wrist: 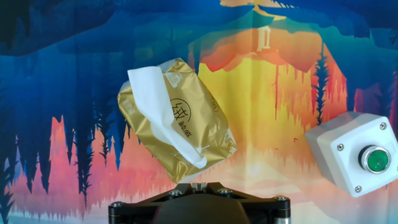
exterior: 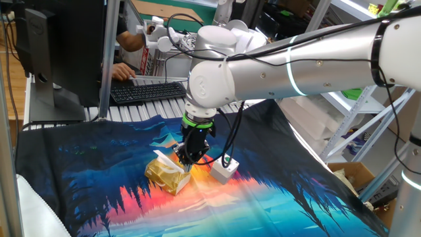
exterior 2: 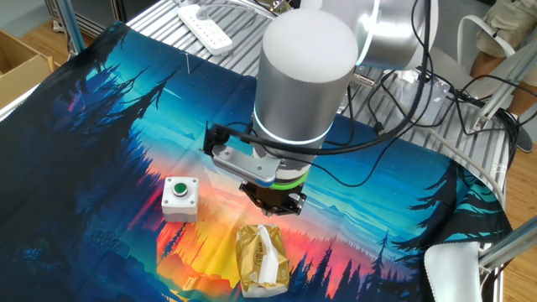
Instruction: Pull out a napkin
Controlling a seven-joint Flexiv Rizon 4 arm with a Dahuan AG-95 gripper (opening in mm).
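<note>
The shiny golden tissue packet (wrist: 202, 115) lies tilted on the printed cloth. The white napkin (wrist: 149, 93) sticks out of its slot and runs along its top, with a loose flap at the upper left. It also shows in one fixed view (exterior: 164, 160) and in the other fixed view (exterior 2: 267, 250). My gripper (wrist: 199, 184) hangs just above the packet's near edge, with the jaws together and nothing visible between them. In the fixed views the gripper (exterior: 190, 157) (exterior 2: 273, 202) points straight down beside the packet (exterior: 166, 178) (exterior 2: 250, 273), not touching the napkin.
A small white box with a green button (wrist: 356, 154) sits to the right of the packet (exterior: 224, 168) (exterior 2: 180, 197). A keyboard (exterior: 148, 90) and a person's hand (exterior: 122, 68) are behind the table. A power strip (exterior 2: 205, 25) lies at the far edge.
</note>
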